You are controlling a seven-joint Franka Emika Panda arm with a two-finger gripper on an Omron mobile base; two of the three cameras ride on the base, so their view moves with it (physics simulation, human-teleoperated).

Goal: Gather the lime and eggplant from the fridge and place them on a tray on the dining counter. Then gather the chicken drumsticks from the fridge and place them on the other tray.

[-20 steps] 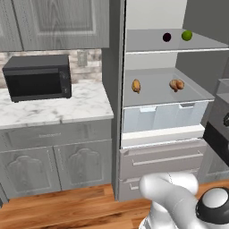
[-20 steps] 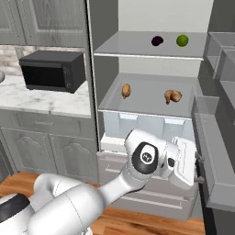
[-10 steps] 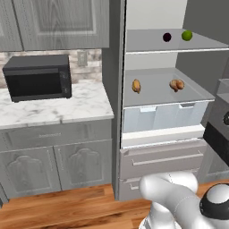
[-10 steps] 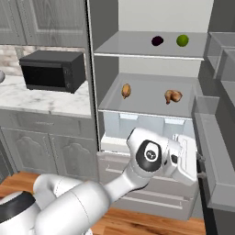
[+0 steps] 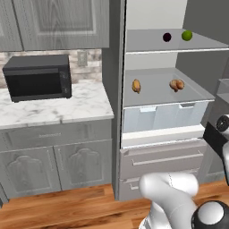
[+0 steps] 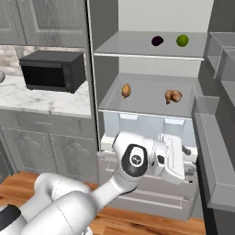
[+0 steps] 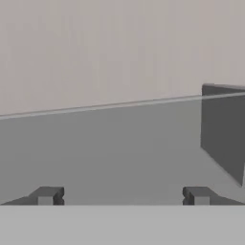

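Pincer (image 7: pixel 122 196) spread wide and empty, low by the open fridge door; I must raise it toward the round green lime (image 6: pixel 182 40) on the top shelf.

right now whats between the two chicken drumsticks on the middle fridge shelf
Nothing: the stretch of shelf between the left drumstick and the right drumstick is bare. Both base views show this.

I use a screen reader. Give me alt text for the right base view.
An open grey fridge holds a dark purple eggplant and a green lime on its top shelf, with two brown drumsticks below; the white arm's claw is by the drawers.
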